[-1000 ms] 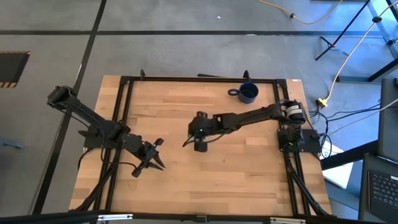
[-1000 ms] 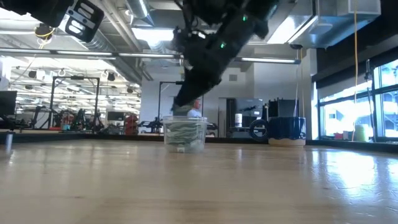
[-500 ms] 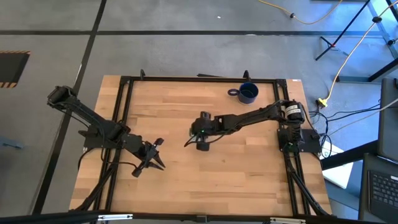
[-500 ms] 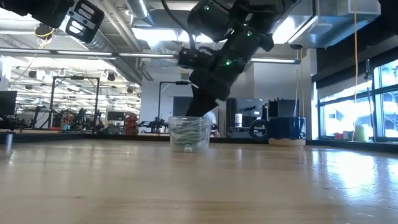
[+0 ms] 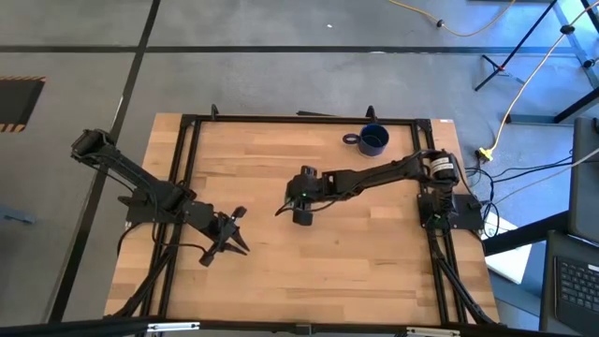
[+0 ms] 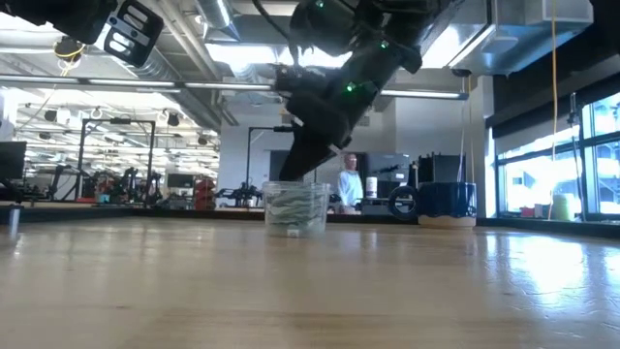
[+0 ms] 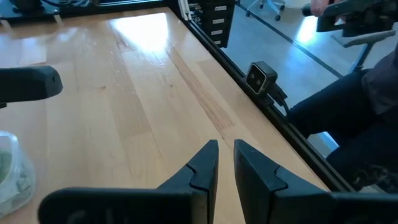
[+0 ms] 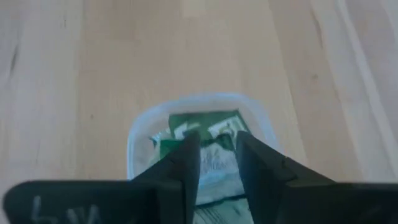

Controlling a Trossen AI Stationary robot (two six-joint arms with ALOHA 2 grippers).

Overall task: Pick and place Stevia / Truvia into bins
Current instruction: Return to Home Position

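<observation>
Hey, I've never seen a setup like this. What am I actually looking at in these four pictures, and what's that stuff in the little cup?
These are two robot arms working at a wooden table. One picture looks straight down from above, and one looks level across the tabletop. The other two come from cameras on the arms' wrists.

The right gripper hangs over a small clear cup near the table's middle. Its jaws are slightly apart and hold nothing. Inside the cup lie green and white sweetener packets.

The left gripper waits over the table's left side, its jaws narrowly apart and empty. A dark blue mug stands near a corner on the right side.
</observation>
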